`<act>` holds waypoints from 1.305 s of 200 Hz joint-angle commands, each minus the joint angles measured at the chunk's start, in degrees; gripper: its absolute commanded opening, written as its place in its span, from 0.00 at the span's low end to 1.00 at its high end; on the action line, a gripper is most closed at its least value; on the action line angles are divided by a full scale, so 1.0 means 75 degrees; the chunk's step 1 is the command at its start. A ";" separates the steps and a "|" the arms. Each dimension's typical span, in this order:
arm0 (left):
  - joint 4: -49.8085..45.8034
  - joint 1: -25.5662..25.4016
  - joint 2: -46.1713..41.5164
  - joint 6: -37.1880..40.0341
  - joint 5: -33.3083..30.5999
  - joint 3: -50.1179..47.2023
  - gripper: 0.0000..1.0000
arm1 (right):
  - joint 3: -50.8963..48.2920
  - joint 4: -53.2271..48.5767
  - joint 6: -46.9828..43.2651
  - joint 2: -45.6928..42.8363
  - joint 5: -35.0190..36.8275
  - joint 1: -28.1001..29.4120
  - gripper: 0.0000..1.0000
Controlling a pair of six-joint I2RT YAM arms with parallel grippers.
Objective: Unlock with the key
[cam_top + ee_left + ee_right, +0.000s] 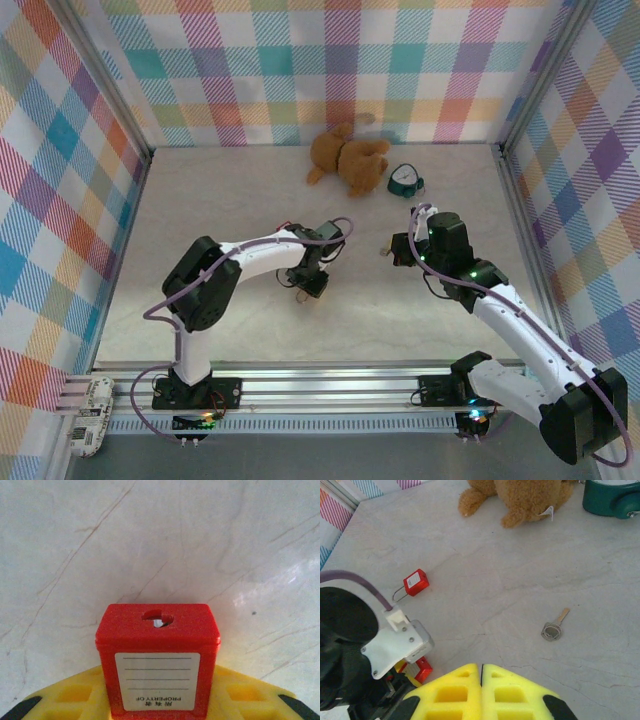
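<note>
The red padlock (158, 655) stands between the yellow fingers (75, 695) of my left gripper (158, 700), which is shut on it. Its keyhole (158, 618) is in plain view of the camera and its white label faces me. From above, that gripper (312, 282) sits at mid-table. The small silvery key (554, 628) lies flat on the table, ahead and to the right of my right gripper (481, 675), well apart from it. The right gripper (392, 250) is shut with nothing in it.
A second red padlock (415, 582) with a metal shackle lies loose beyond the left gripper (395, 650). A brown teddy bear (345, 155) and a teal round object (405, 180) sit at the back. Checked walls enclose the pale table (230, 200).
</note>
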 commanded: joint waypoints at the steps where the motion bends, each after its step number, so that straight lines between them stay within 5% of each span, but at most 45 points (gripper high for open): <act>1: 0.0939 0.0034 -0.0755 0.0036 -0.0101 -0.0488 0.32 | -0.0064 0.0277 0.0225 0.0029 -0.0136 0.0083 0.05; 59: 0.3056 -0.0305 -0.2549 0.0327 -0.0506 -0.2048 0.29 | -0.0133 0.0626 0.0534 0.0076 -0.0416 0.0287 0.05; 151: 0.9069 -0.1587 -0.6016 0.2209 -0.0954 -0.6081 0.28 | -0.0322 0.1220 0.1240 -0.0664 -0.0094 0.1581 0.05; 261: 0.8781 -0.2005 -0.5985 0.2572 -0.1603 -0.6044 0.28 | -0.0154 0.2003 0.1628 -0.0027 0.0506 0.3008 0.05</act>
